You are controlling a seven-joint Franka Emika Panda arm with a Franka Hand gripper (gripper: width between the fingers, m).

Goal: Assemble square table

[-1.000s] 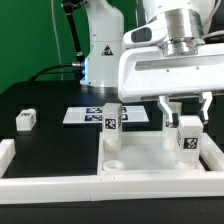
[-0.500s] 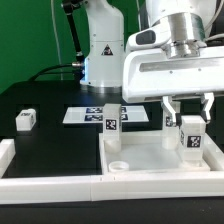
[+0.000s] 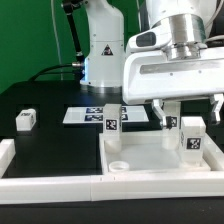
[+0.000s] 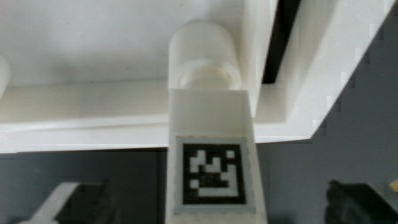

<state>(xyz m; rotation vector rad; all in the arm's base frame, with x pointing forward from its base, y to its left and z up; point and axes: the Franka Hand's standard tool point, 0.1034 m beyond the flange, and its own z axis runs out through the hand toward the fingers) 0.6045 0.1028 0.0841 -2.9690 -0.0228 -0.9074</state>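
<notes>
- Your gripper (image 3: pixel 188 111) has just let go. Half a second back it pinched the right-hand leg (image 3: pixel 190 138); now the jaws are spread wide, clear of it on both sides.
- The right-hand leg stands upright on its own at a corner of the square table slab (image 3: pixel 150 150), on the exterior view's right. It's probably seated.
- The second leg (image 3: pixel 112 118) is also upright on the slab.
- A loose leg block (image 3: pixel 25 119) waits well apart on the black work surface (image 3: pixel 50 98). The near socket (image 3: pixel 117 162) is empty, so fetch it next.

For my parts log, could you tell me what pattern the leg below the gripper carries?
White leg with a black-and-white square tag, clearest in wrist view.
</notes>
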